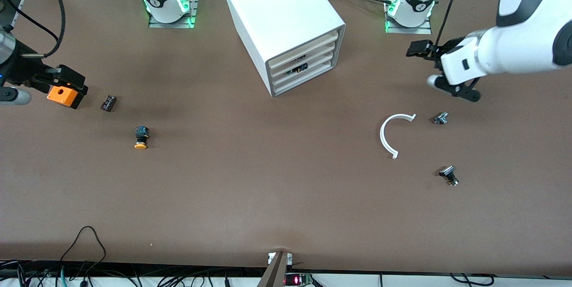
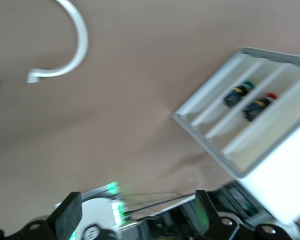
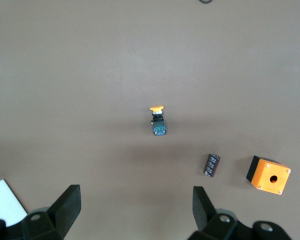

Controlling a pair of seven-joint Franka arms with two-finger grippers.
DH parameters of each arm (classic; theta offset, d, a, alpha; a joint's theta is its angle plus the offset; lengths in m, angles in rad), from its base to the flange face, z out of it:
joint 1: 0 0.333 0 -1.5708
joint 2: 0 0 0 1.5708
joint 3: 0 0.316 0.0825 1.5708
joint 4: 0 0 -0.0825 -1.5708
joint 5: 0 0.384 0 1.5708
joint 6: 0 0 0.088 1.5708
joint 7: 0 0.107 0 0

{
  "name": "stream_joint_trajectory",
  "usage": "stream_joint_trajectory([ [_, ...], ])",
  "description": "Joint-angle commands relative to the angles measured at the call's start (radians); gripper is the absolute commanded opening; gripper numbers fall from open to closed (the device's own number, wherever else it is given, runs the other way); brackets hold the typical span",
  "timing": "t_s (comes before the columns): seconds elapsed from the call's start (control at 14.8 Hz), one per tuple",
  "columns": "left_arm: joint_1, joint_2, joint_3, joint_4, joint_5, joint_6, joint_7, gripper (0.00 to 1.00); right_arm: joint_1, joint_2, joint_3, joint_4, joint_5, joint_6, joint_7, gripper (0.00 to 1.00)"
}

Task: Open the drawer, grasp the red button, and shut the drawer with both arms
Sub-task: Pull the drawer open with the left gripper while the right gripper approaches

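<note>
The white cabinet (image 1: 286, 14) stands near the arms' bases, and all its drawers are shut. In the left wrist view (image 2: 285, 175) the red-capped button (image 2: 262, 102) lies in the second drawer from the top (image 2: 240, 122), beside a green-capped one (image 2: 238, 94). That drawer's front (image 1: 313, 56) faces the left arm's end. My left gripper (image 1: 420, 49) (image 2: 137, 220) is open and empty, in the air beside the cabinet. My right gripper (image 1: 67, 78) (image 3: 135, 210) is open and empty over the orange box (image 1: 61, 94) at the right arm's end.
An orange-capped button (image 1: 140, 137) (image 3: 158, 120) and a small black part (image 1: 108, 102) (image 3: 212, 165) lie near the orange box (image 3: 269, 175). A white arc (image 1: 389, 132) (image 2: 75, 45) and two small metal parts (image 1: 441, 118) (image 1: 449, 175) lie toward the left arm's end.
</note>
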Motion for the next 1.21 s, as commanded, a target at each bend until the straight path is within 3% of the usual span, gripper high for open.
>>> stream_joint_trajectory([
  [0.0,0.009,0.059,0.002,-0.007,-0.158,0.002,0.075,0.99,0.032,0.029,0.012,-0.021,-0.025,0.003,0.01,0.99],
  [0.27,-0.004,0.069,-0.013,-0.203,-0.352,0.212,0.314,0.99,0.07,0.064,0.012,-0.015,0.001,0.023,0.022,0.99],
  [0.54,-0.004,0.098,-0.096,-0.385,-0.532,0.43,0.537,0.98,0.124,0.104,0.012,0.03,0.007,0.021,0.211,0.99],
  [0.81,-0.011,0.153,-0.144,-0.49,-0.704,0.481,0.695,0.89,0.169,0.156,0.012,0.093,0.005,0.021,0.246,0.99],
  [0.94,-0.01,0.185,-0.17,-0.518,-0.741,0.488,0.761,0.74,0.182,0.175,0.012,0.117,0.005,0.021,0.278,0.99],
  [1.15,-0.011,0.217,-0.204,-0.571,-0.844,0.493,0.841,0.69,0.216,0.213,0.012,0.154,0.005,0.023,0.347,0.99],
])
